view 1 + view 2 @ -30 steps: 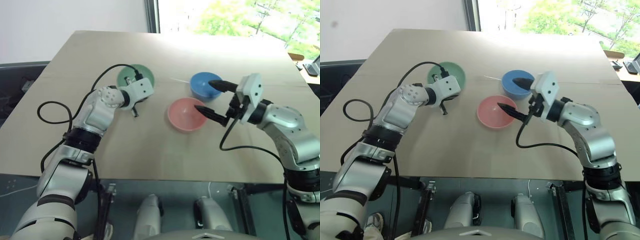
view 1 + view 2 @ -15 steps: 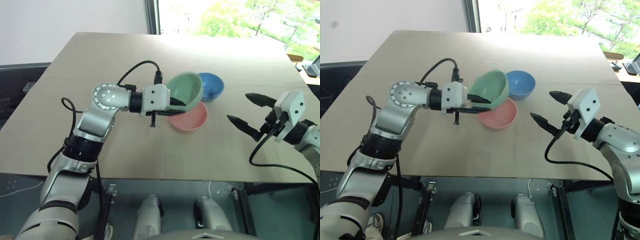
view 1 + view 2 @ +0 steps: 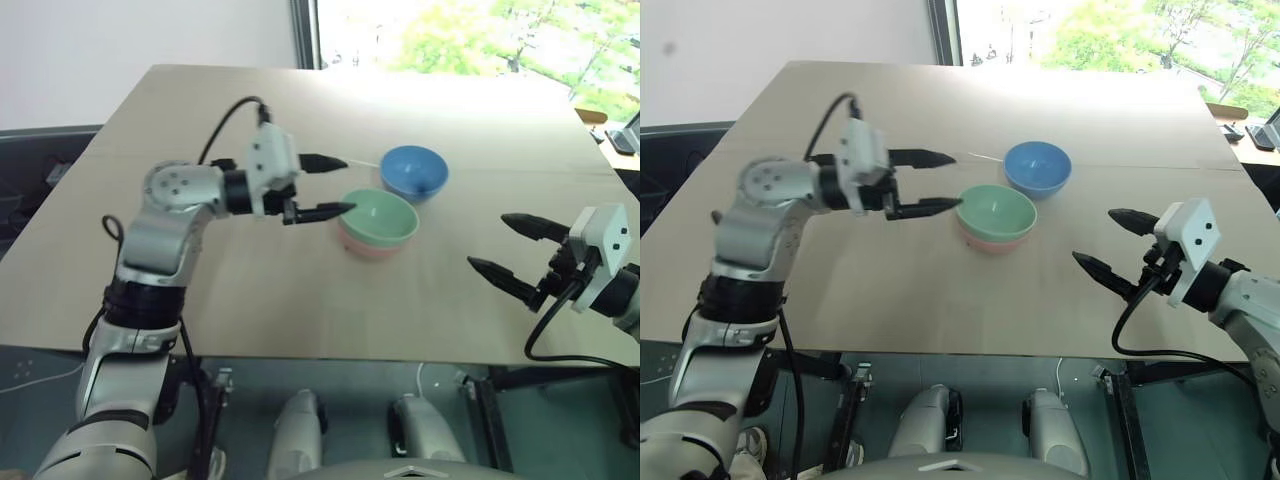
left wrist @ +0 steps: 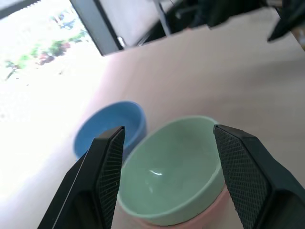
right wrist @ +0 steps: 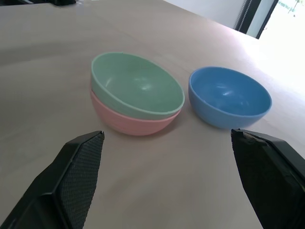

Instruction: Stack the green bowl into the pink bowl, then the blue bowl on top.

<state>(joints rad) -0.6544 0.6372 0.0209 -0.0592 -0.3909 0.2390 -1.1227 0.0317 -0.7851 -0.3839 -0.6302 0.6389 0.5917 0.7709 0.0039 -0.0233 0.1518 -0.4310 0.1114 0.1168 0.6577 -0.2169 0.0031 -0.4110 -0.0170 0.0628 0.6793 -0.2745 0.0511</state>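
Note:
The mint-green bowl (image 3: 380,217) sits nested upright inside the pink bowl (image 3: 366,247) near the table's middle; only the pink rim and lower wall show beneath it (image 5: 131,123). The blue bowl (image 3: 414,172) stands alone just behind and to the right of the pair, upright and empty. My left gripper (image 3: 335,186) hovers open just left of the green bowl, level, with nothing between its fingers. My right gripper (image 3: 512,253) is open and empty over the table's right front, well apart from the bowls.
The tan table (image 3: 250,290) has bare room at the front and left. A window with greenery lies beyond its far edge, and a thin pale stick (image 3: 362,161) lies left of the blue bowl.
The left gripper carried the green bowl over to the pink bowl, let it go inside it and drew back open. The right arm pulled away to the right and toward the front.

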